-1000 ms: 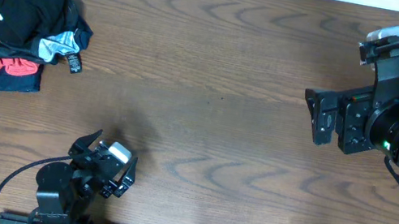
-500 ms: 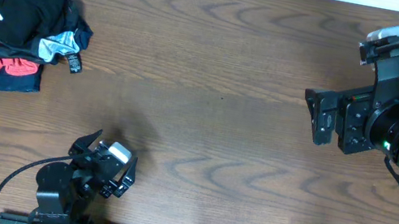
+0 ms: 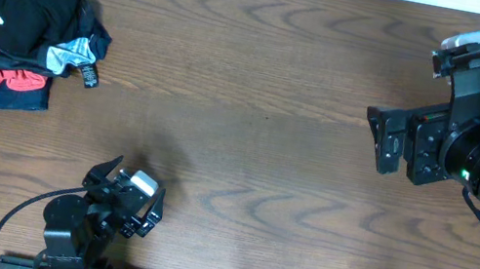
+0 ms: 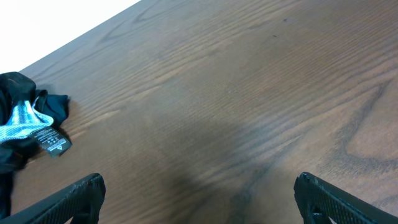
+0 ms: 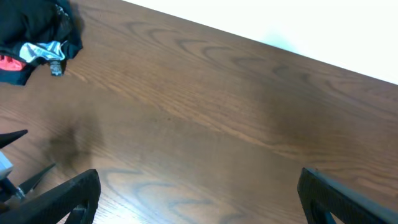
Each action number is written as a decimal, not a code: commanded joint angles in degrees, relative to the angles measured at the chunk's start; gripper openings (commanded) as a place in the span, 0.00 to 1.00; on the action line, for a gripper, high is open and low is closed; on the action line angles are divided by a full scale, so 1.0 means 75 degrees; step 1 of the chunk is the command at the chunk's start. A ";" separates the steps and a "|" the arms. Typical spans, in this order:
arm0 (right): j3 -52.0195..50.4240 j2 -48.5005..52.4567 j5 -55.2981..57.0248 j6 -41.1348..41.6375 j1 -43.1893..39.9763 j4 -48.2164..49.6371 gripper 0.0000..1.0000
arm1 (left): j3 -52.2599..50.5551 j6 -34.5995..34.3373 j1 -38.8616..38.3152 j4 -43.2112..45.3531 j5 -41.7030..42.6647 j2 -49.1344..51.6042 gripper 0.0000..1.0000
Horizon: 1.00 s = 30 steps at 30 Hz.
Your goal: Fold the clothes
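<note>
The clothes (image 3: 16, 31) are seen heaped on the bench (image 3: 255, 107), well ahead and left of the left claw (image 4: 199, 199) and far from the right claw (image 5: 199, 199), both spread wide and empty

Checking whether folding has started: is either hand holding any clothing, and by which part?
Nothing is held. The left hand and right hand are open and empty; the clothes lie piled on the table, away from both.

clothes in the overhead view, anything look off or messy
The clothes lie in a crumpled heap on the table, far left: black, red and navy layers tangled, a tag sticking out. Nothing looks damaged or spilled.
</note>
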 commanded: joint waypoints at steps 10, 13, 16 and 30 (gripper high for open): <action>0.0029 0.0023 0.1262 -0.0618 -0.0058 0.2101 0.99 | -0.0102 0.0067 0.0029 0.0015 -0.0061 -0.0052 0.98; -0.0143 -0.0318 0.1268 -0.0836 -0.0058 0.2326 0.99 | -0.0102 0.0067 0.0029 0.0017 -0.0061 -0.0052 0.98; -0.0828 -0.1000 0.1373 -0.0877 -0.0096 0.2480 0.99 | -0.0102 0.0070 0.0029 0.0017 -0.0061 -0.0052 0.98; -1.0293 -0.7067 0.0184 -0.0358 -0.1696 0.7968 0.99 | -0.0102 0.0067 0.0029 0.0015 -0.0061 -0.0052 0.98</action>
